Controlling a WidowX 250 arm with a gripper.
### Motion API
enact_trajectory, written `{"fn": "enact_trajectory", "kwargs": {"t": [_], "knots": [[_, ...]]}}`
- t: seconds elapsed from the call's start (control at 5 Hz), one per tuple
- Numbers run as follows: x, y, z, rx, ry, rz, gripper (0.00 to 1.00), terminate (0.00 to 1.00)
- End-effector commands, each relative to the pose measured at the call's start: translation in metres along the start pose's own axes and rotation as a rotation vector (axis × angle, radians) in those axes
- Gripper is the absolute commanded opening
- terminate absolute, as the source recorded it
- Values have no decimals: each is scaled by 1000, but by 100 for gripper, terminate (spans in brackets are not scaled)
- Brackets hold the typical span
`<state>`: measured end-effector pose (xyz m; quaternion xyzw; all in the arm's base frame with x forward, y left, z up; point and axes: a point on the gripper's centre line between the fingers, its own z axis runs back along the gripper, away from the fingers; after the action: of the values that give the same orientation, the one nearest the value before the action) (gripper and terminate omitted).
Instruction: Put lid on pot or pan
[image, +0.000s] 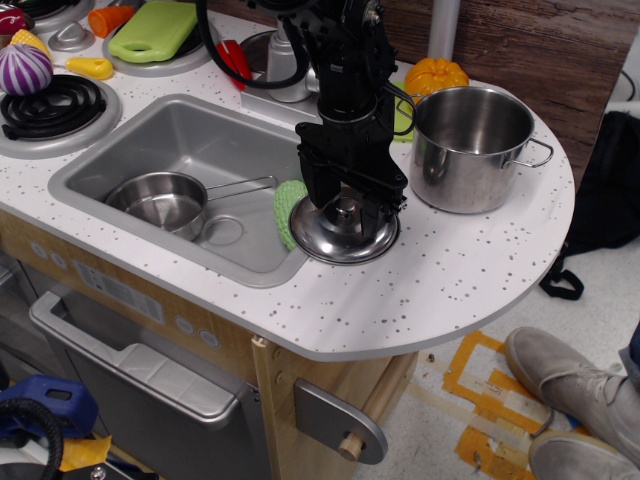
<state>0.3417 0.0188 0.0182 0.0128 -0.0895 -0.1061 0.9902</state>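
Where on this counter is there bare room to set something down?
Bare: the rounded counter end in front of the lid and pot, and the sink floor behind the saucepan. Crowded: the back left burners with toys, and around the tool.

I had just one view to work from, a fixed camera set high and off the front corner of the desk (450, 270), looking down at a slant across it toward the wooden back wall. It stood at middle distance: near enough to fill the frame with the rounded end of the desk and the sink (190, 150), far enough that the cabinet front below and a strip of floor on the right also showed. The arm came in from the top edge, so its base was cut off, and the hand (345, 205) sat close to the frame's centre. The burners at upper left ran past the border.
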Motion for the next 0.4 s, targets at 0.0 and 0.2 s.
{"fn": "enact_trajectory", "kwargs": {"t": [0.0,0.2], "knots": [[8,11,6,17,-49,-9,100,0],[10,15,6,10,-49,-15,100,0]]}}
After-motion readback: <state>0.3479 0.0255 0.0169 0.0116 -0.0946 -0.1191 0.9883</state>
